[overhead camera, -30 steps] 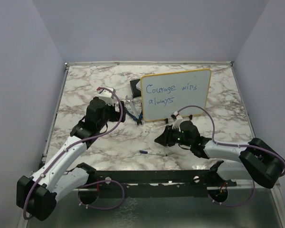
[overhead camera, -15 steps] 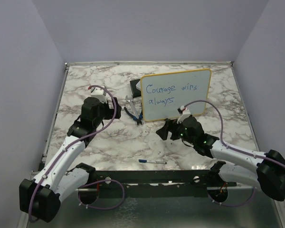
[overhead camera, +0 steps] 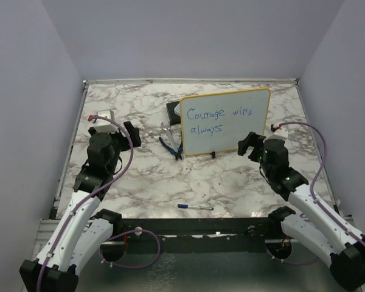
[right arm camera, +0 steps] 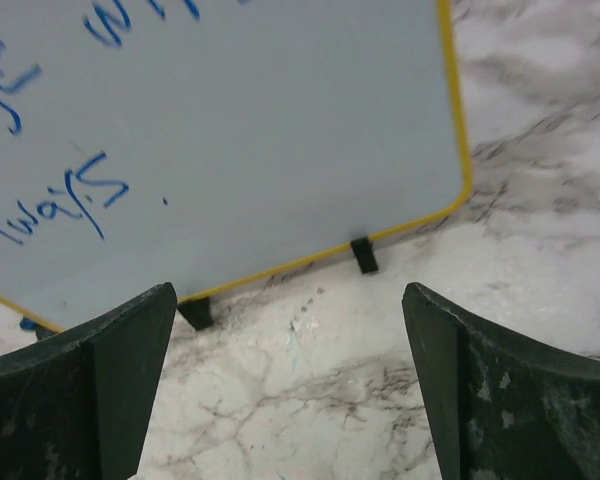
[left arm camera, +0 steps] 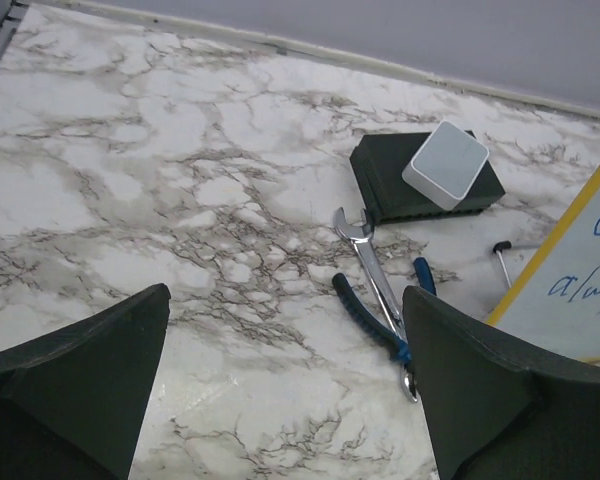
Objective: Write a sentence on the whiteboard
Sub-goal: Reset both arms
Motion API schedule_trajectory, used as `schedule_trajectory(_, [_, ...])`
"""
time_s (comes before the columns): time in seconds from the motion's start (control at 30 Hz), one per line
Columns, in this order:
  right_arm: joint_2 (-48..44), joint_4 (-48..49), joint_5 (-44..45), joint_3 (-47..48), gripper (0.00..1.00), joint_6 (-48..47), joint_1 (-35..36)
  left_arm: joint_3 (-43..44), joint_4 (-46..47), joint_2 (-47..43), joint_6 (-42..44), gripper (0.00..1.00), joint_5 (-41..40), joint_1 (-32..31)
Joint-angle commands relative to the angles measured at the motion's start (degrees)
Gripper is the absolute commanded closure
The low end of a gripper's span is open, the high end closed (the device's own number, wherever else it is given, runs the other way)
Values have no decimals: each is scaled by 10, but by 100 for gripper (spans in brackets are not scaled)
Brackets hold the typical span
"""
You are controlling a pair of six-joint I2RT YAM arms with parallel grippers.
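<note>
The whiteboard (overhead camera: 225,121) stands upright on small black feet at the back middle, with "Courage wins always" written on it in blue. In the right wrist view the whiteboard (right arm camera: 230,120) fills the top, with its yellow frame and two feet above my fingers. My right gripper (overhead camera: 247,145) is open and empty, just in front of the board's lower right corner. My left gripper (overhead camera: 132,135) hangs open and empty left of the board. A blue-capped pen (overhead camera: 194,207) lies loose on the table near the front edge.
Blue-handled pliers (overhead camera: 170,143) lie just left of the board, and the pliers (left arm camera: 380,300) also show between my left fingers. A black box with a grey block (left arm camera: 427,176) sits behind them. Grey walls close in the marble table (overhead camera: 140,176).
My right gripper opened wide and swung from the table's middle to the board's lower right corner. My left arm drew back to the left. The pen shifted slightly toward the front edge.
</note>
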Motion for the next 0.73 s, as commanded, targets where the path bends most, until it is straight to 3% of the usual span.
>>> schedule_trajectory(0.0, [-93,-18,159,24,2,-71,-3,7,3,-35,19,1,-64,3])
schedule_trajectory(0.1, [-156,52,205,5,3,-156,-3,27,1,-37,31,1,-102,3])
schedule_trajectory(0.23, [-202,111,215,-24,4,-194,-3,31,-6,-42,43,1,-152,3])
schedule_trajectory(0.7, [-194,81,226,-14,4,-179,-3,21,-21,-53,38,1,-133,3])
